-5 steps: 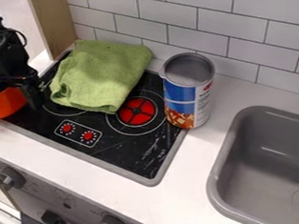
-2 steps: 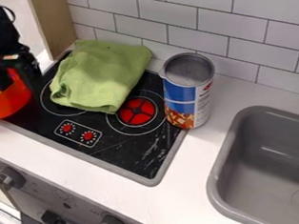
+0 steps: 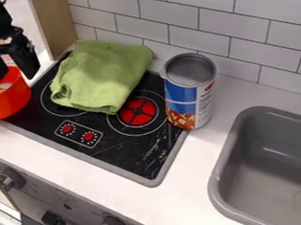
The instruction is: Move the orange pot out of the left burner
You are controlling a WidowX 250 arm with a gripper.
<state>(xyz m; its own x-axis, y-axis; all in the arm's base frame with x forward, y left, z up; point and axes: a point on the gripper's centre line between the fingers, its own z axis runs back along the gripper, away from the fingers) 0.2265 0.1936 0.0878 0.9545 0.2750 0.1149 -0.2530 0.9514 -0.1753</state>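
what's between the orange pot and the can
In the camera view, the green cloth lies between the orange pot and the can, on the black cooktop.

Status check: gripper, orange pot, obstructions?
Gripper open, over the pot. Orange pot at stovetop's left edge, beside the left burner's ring. Green cloth partly covers that burner, not the pot.

Green cloth (image 3: 100, 75), tall can (image 3: 189, 94), gray sink (image 3: 271, 162)
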